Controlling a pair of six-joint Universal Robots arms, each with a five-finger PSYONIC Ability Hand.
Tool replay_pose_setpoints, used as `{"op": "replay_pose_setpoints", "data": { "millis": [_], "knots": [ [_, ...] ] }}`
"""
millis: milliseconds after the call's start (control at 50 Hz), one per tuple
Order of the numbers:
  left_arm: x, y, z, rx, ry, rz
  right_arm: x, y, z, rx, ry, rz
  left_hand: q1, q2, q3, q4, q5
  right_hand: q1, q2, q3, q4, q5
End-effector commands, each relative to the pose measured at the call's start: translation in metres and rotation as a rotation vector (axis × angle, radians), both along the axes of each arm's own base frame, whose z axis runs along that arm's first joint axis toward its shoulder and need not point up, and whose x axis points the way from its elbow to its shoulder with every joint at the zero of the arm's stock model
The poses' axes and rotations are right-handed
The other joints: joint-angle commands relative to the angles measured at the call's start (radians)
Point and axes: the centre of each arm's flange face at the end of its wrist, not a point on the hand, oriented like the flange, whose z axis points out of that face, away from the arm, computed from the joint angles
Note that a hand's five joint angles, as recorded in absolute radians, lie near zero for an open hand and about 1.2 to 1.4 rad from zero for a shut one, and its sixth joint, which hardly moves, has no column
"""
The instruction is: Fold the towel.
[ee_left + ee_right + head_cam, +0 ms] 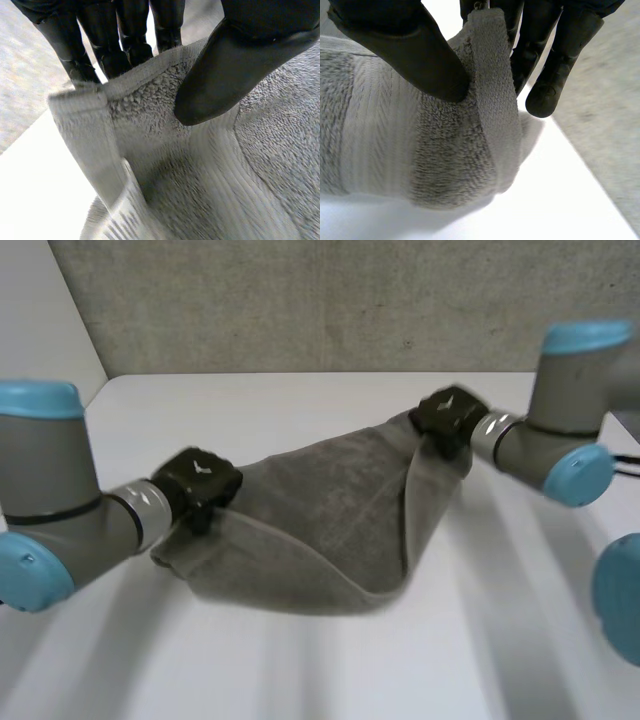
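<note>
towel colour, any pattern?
Grey towel, plain terry with a flat ribbed band near the edge. Shows best in the right wrist view.

Towel [320, 530] centrally over table [300, 680]

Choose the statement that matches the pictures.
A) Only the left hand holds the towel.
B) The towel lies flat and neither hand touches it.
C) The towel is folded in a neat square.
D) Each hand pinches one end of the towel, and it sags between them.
D: the left hand and the right hand each pinch an edge of the towel between thumb and fingers, and it hangs in a curve between them.
</note>
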Motion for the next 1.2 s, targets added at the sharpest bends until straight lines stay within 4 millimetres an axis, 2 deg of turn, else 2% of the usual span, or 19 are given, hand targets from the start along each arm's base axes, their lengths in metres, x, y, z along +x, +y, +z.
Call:
{"op": "replay_pose_setpoints", "data": {
  "millis": [20,60,120,220,380,460,580,620,720,780,900,1020,1060,1080,1120,1140,1160,1180,1200],
  "knots": [
    [0.012,-0.002,0.054,-0.091,0.129,0.071,-0.031,0.005,0.086,-0.051,-0.167,-0.098,0.029,0.012,0.013,0.007,0.026,0.073,0.085,0.084,0.061,0.058],
    [0.021,-0.001,0.074,-0.125,0.181,0.107,-0.050,0.013,0.112,-0.055,-0.165,-0.132,0.029,0.012,0.013,0.007,0.026,0.073,0.085,0.084,0.061,0.058],
    [0.026,0.000,0.084,-0.145,0.200,0.126,-0.060,0.019,0.120,-0.038,-0.149,-0.150,0.029,0.012,0.013,0.007,0.026,0.073,0.085,0.084,0.061,0.058],
    [0.051,0.004,0.111,-0.196,0.247,0.203,-0.099,0.042,0.129,0.106,0.019,-0.189,0.029,0.012,0.013,0.007,0.026,0.073,0.085,0.084,0.061,0.058],
    [0.077,0.021,0.117,-0.166,0.236,0.279,-0.141,0.067,0.152,0.134,0.067,-0.158,0.029,0.012,0.013,0.007,0.026,0.073,0.085,0.084,0.061,0.058],
    [0.078,0.026,0.108,-0.115,0.232,0.270,-0.143,0.078,0.152,0.165,0.038,-0.116,0.029,0.012,0.013,0.007,0.026,0.073,0.085,0.084,0.061,0.058],
    [0.077,0.024,0.081,-0.013,0.225,0.250,-0.137,0.089,0.116,0.306,0.052,-0.050,0.029,0.012,0.013,0.007,0.026,0.073,0.085,0.084,0.061,0.058],
    [0.078,0.010,0.050,0.093,0.206,0.269,-0.136,0.092,0.105,0.334,0.087,-0.036,0.029,0.012,0.013,0.007,0.026,0.073,0.085,0.084,0.061,0.058],
    [0.074,-0.009,0.019,0.178,0.171,0.272,-0.120,0.088,0.038,0.447,0.332,0.021,0.029,0.012,0.013,0.007,0.026,0.073,0.085,0.084,0.061,0.058],
    [0.072,-0.025,-0.001,0.225,0.158,0.279,-0.114,0.078,0.019,0.439,0.385,0.013,0.029,0.012,0.013,0.007,0.026,0.073,0.085,0.084,0.061,0.058],
    [0.067,-0.051,-0.012,0.223,0.137,0.296,-0.109,0.054,0.006,0.344,0.410,-0.007,0.029,0.012,0.013,0.007,0.026,0.073,0.085,0.084,0.061,0.058],
    [0.048,-0.093,0.014,0.062,0.149,0.292,-0.075,0.018,0.032,0.049,0.401,-0.030,0.029,0.012,0.013,0.007,0.026,0.073,0.085,0.084,0.061,0.058],
    [0.037,-0.113,0.047,-0.097,0.187,0.279,-0.051,-0.008,0.065,-0.219,0.322,-0.058,0.029,0.012,0.013,0.007,0.026,0.073,0.085,0.084,0.061,0.058],
    [0.036,-0.113,0.047,-0.098,0.187,0.279,-0.051,-0.008,0.065,-0.221,0.321,-0.058,0.029,0.012,0.013,0.007,0.026,0.073,0.085,0.084,0.061,0.058],
    [0.031,-0.141,0.100,-0.374,0.285,0.285,-0.034,-0.032,0.123,-0.583,0.143,-0.118,0.029,0.012,0.013,0.007,0.026,0.073,0.085,0.084,0.061,0.058],
    [0.031,-0.141,0.101,-0.375,0.286,0.285,-0.034,-0.032,0.123,-0.585,0.142,-0.119,0.029,0.012,0.013,0.007,0.026,0.073,0.085,0.084,0.061,0.058],
    [0.028,-0.149,0.128,-0.513,0.346,0.289,-0.028,-0.037,0.155,-0.750,0.010,-0.147,0.029,0.012,0.013,0.007,0.026,0.073,0.085,0.084,0.061,0.058],
    [0.028,-0.149,0.129,-0.515,0.347,0.289,-0.028,-0.037,0.156,-0.752,0.009,-0.147,0.029,0.012,0.013,0.007,0.026,0.073,0.085,0.084,0.061,0.058],
    [0.021,-0.151,0.156,-0.636,0.430,0.286,-0.026,-0.037,0.184,-0.870,-0.140,-0.157,0.029,0.012,0.013,0.007,0.026,0.073,0.085,0.084,0.061,0.058]
  ]
}}
